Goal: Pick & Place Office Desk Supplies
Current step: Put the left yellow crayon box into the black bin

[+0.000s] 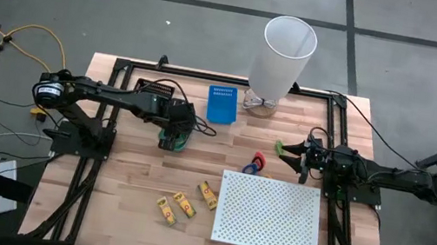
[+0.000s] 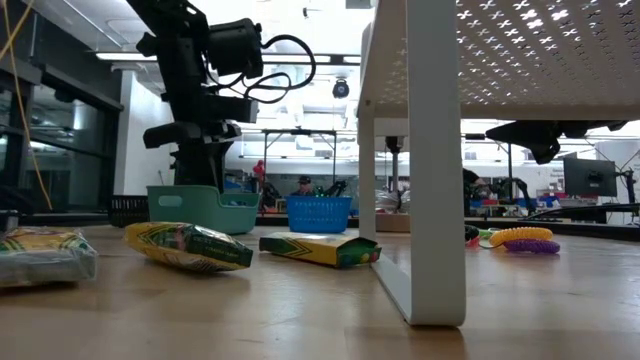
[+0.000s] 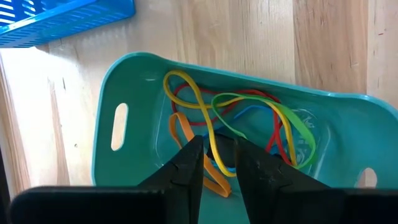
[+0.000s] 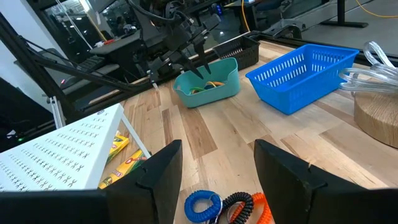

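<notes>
A teal tray (image 3: 124,81) on the wood table holds several rubber bands (image 3: 249,118): yellow, red, orange, green and blue. My left gripper (image 3: 219,144) points steeply down into the tray (image 1: 174,139), its fingers a narrow gap apart, with a yellow band (image 3: 214,146) running under that gap. Three yellow-and-red packs (image 1: 184,204) lie flat near the table's front. Small coiled loops (image 1: 258,162) lie at the middle. My right gripper (image 1: 291,150) stands open and level at the right, holding nothing. My left gripper comes from above, slanting down into the teal tray, its fingertips (image 3: 194,149) on either side of the yellow band. I cannot tell whether they touch the band or the tray floor. The bands lie slack on the tray floor.
A blue mesh basket (image 1: 222,103) stands just behind the tray, and a lamp with a tall white shade is at the far edge. The white perforated board (image 1: 268,214) stands on legs at the front right. A black basket (image 1: 153,90) sits under the left arm.
</notes>
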Available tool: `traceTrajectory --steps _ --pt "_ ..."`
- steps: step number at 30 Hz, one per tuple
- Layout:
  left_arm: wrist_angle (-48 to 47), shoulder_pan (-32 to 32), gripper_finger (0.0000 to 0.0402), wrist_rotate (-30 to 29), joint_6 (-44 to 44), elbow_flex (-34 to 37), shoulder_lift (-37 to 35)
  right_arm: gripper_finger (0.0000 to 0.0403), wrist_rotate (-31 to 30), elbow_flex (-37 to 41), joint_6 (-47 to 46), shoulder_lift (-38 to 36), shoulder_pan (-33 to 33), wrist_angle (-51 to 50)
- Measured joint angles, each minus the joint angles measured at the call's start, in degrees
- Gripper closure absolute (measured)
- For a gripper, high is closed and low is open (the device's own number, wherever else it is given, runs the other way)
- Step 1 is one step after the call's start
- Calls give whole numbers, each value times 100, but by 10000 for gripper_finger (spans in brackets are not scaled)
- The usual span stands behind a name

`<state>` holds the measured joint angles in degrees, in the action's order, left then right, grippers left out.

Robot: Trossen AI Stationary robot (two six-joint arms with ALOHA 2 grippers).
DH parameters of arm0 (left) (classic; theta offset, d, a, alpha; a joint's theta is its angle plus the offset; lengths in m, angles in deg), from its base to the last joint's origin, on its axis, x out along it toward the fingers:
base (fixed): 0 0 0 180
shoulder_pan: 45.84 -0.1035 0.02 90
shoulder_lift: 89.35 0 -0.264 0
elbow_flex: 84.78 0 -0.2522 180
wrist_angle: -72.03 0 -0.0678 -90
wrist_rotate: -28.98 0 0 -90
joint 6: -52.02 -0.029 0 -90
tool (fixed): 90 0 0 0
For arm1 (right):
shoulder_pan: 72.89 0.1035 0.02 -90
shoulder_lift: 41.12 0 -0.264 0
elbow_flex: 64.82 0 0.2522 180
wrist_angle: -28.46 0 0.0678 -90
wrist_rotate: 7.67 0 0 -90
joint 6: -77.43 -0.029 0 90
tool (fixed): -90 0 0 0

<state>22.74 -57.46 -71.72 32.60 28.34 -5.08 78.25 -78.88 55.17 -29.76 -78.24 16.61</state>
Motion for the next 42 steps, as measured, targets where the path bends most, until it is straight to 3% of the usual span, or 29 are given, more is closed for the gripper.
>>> traceTrajectory --steps 16,26,42 --pt "-25 65 318 -7 -22 -185 -109 215 -1 -1 0 0 -2 1" --pt "-42 301 318 -37 228 -278 -680 215 -2 0 0 20 -2 0" --pt "-47 1122 318 -50 697 -275 -787 215 -2 -1 0 21 -2 0"
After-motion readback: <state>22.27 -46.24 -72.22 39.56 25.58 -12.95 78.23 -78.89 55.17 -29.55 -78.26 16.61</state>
